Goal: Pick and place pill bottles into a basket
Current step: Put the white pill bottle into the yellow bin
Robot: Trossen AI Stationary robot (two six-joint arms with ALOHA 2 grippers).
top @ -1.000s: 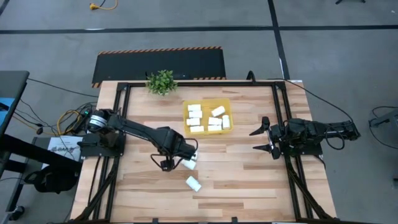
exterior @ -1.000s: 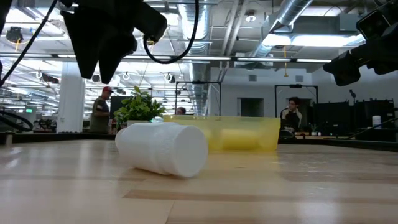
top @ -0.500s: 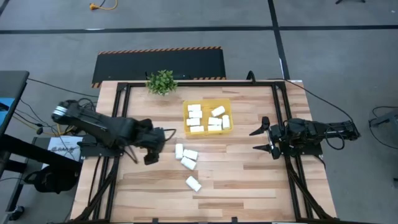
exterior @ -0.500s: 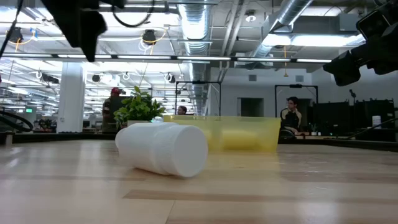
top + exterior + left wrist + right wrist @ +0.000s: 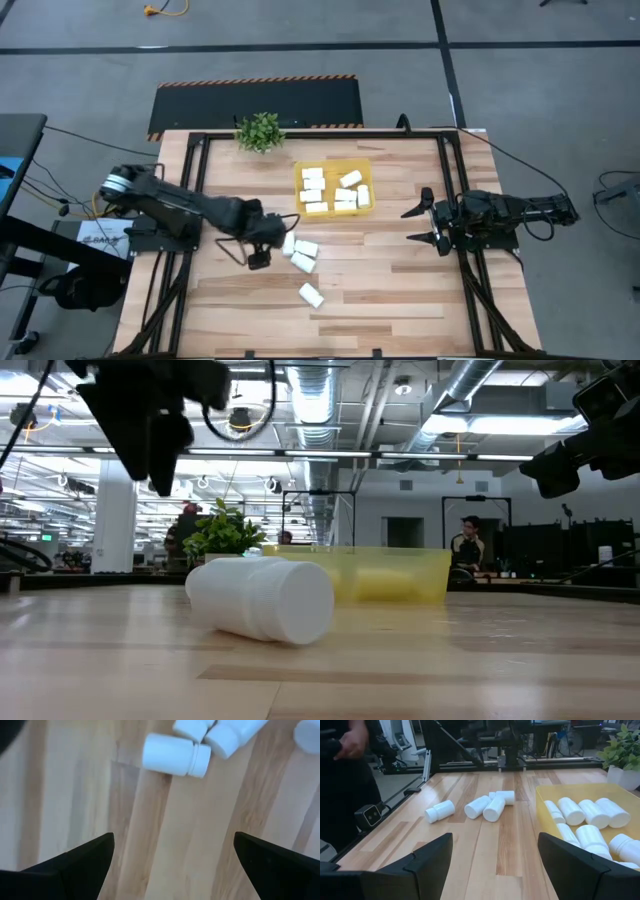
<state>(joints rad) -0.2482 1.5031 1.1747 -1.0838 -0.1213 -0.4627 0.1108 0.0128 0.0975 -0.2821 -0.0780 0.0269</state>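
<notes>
Three white pill bottles [image 5: 298, 250] lie on their sides in a cluster at the table's middle. One more bottle [image 5: 312, 295] lies nearer the front edge and shows large in the low view [image 5: 262, 598]. The yellow basket [image 5: 366, 163] holds several bottles. My left gripper [image 5: 246, 255] is open and empty above the table, just left of the cluster. Its wrist view looks down on several lying bottles [image 5: 175, 755]. My right gripper [image 5: 422, 223] is open and empty at the table's right side, pointing toward the basket [image 5: 555, 792].
A small green potted plant [image 5: 260, 131] stands at the far edge, left of the basket. Black frame rails [image 5: 452, 180] run along the table's sides. A person [image 5: 345, 750] stands beyond the table's front edge.
My left gripper has drawn back from over the bottle cluster toward the table's left edge. It has then come part of the way back toward the cluster. The three clustered bottles now show uncovered.
</notes>
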